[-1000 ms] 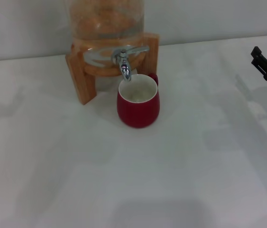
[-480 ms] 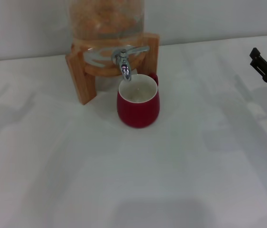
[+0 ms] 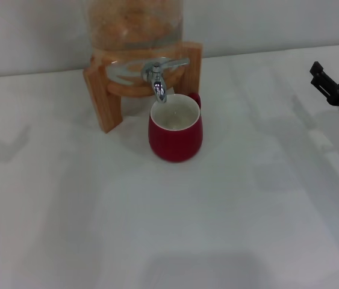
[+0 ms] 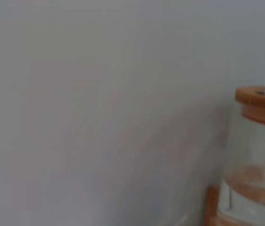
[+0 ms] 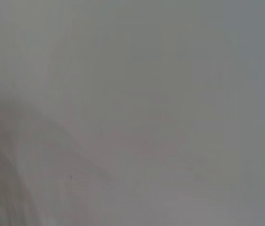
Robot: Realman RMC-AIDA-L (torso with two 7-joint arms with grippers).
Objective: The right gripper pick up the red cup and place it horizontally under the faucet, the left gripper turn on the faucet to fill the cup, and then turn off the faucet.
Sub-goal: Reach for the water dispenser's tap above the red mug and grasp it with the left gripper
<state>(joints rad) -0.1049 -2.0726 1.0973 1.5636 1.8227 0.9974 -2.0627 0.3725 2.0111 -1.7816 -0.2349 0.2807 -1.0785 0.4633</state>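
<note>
Sitting upright on the white table [image 3: 67, 211], the red cup [image 3: 176, 129] has its white mouth directly below the spout of the faucet [image 3: 158, 76], its handle turned toward the wooden stand [image 3: 101, 96] that carries the glass dispenser [image 3: 134, 30]. From the right gripper [image 3: 336, 74] the cup lies well apart, off toward the middle of the table, and nothing is held between the two black fingers, which stand spread and empty. Over the last second that gripper has shifted a little inward along the table's edge, while the cup, the faucet lever and the stand have not budged. I take this to mean the placing step is finished and the right arm is already clear, leaving the way free for the lever to be turned. The left gripper shows nowhere in the head view; its wrist camera looks past the dispenser's wooden lid [image 4: 260, 104] at a blank wall, so I cannot tell how its fingers are set. No water seems to be running into the cup. Counted: one cup, one faucet, one dispenser on one stand, one gripper in sight.
</note>
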